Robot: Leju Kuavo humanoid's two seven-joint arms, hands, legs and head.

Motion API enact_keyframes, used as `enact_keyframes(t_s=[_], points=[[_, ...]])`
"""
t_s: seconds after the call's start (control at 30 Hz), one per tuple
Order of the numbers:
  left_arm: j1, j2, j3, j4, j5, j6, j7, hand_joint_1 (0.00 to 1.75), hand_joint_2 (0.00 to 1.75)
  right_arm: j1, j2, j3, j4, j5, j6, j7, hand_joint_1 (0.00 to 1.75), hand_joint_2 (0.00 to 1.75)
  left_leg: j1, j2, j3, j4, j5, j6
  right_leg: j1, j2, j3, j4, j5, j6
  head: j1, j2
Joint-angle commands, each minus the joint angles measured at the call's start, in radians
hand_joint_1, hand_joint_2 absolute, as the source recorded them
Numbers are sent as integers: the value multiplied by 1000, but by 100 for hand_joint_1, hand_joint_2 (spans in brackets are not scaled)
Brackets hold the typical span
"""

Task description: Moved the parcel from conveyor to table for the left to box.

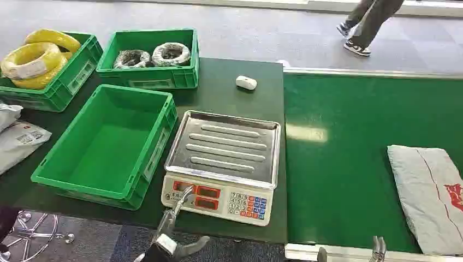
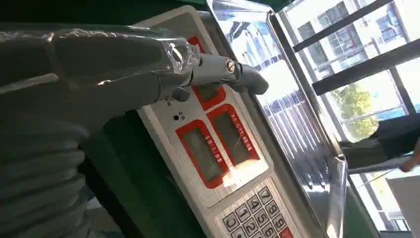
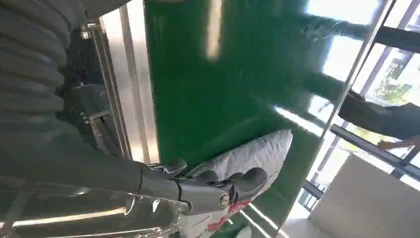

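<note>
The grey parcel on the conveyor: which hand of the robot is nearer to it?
Right. The right hand hovers at the belt's near edge beside the grey parcel; the left hand is over the scale's display, across the table.

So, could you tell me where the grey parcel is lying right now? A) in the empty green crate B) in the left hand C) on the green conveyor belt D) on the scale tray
C: the parcel lies flat on the conveyor belt, right of the scale.

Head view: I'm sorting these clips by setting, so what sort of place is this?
Probably a parcel-sorting or packing station: a green conveyor belt carrying a grey parcel, a weighing scale on the table beside it, and green crates for sorted goods.
</note>
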Motion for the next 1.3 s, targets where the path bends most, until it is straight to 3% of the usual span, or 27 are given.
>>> enact_keyframes(t_s=[0.03,0.13,0.23,0.3,0.33,0.37,0.4,0.5,0.6,0.63,0.73,0.83,0.9,1.0,1.13,1.2,1.3], points=[[26,6,24,-32,12,34,2,0,175,111,-46,-42,-165,-10,-7,3,0,175,-1,0,-1,0,0,1,0,-1,0,0,0,-1,0,0],[38,-1,59,-50,-26,117,7,0,175,103,-36,-99,-257,69,-7,3,0,175,-1,1,0,-1,0,1,0,0,0,0,0,-2,0,0],[79,17,88,-161,-59,145,87,0,175,103,-58,-180,-352,86,-7,3,0,175,-1,2,-1,0,1,1,-1,-1,-2,0,1,-2,0,0],[100,17,112,-214,-71,136,132,0,175,90,-76,-251,-378,122,-7,3,0,175,-1,2,-1,0,0,2,-1,0,-2,0,1,-2,0,0],[128,7,148,-261,31,60,176,0,175,77,-98,-321,-390,195,21,48,0,175,-1,1,-1,0,0,1,0,0,-1,0,0,-2,0,0],[158,3,189,-306,107,25,192,0,175,46,-125,-391,-418,166,83,113,0,175,-1,2,0,-1,0,2,0,-1,0,-1,1,-2,0,0],[204,-34,234,-370,147,27,168,0,175,-12,-169,-513,-409,150,240,213,0,175,-1,2,-1,0,0,2,0,0,-1,0,0,-1,0,0],[251,-49,245,-476,170,61,184,0,175,-177,-250,-765,-266,228,511,251,0,175,-1,4,-1,0,-1,2,-1,2,0,-1,1,0,-1,0],[267,-21,260,-534,187,65,159,0,175,-298,-427,-885,19,318,652,314,0,175,-1,5,1,-1,0,3,-1,3,1,-4,2,0,0,0],[268,-19,263,-537,190,62,159,0,175,-312,-442,-896,48,322,659,302,0,175,-1,5,1,-1,1,3,-1,3,2,-6,3,0,0,0],[270,-15,273,-546,215,51,142,0,175,-338,-498,-895,141,349,714,360,0,175,-3,1,2,0,0,3,-3,0,2,-4,2,1,1,0],[272,6,271,-549,241,49,135,0,175,-405,-669,-812,409,429,769,478,0,175,-3,4,2,-2,0,3,-2,2,3,-6,4,0,0,0],[267,13,266,-536,258,48,129,0,175,-471,-750,-749,592,451,763,496,0,175,-2,7,3,-2,0,4,-1,5,3,-6,5,0,-1,0],[262,12,264,-530,262,51,125,0,175,-512,-777,-711,676,452,726,494,0,175,-2,8,3,-2,0,4,-1,6,3,-7,5,0,0,0],[264,15,279,-547,274,46,114,0,175,-654,-859,-517,899,407,732,488,0,175,-2,6,4,-1,-1,3,-2,5,3,-4,4,1,0,0],[271,13,288,-557,272,41,117,0,175,-694,-872,-452,927,382,703,496,0,175,-2,11,5,-4,1,4,-2,9,3,-7,7,-1,-1,0],[278,6,296,-559,269,43,118,0,175,-697,-875,-422,910,335,661,478,0,175,-3,7,3,-1,0,3,-2,6,4,-4,4,0,0,0]])
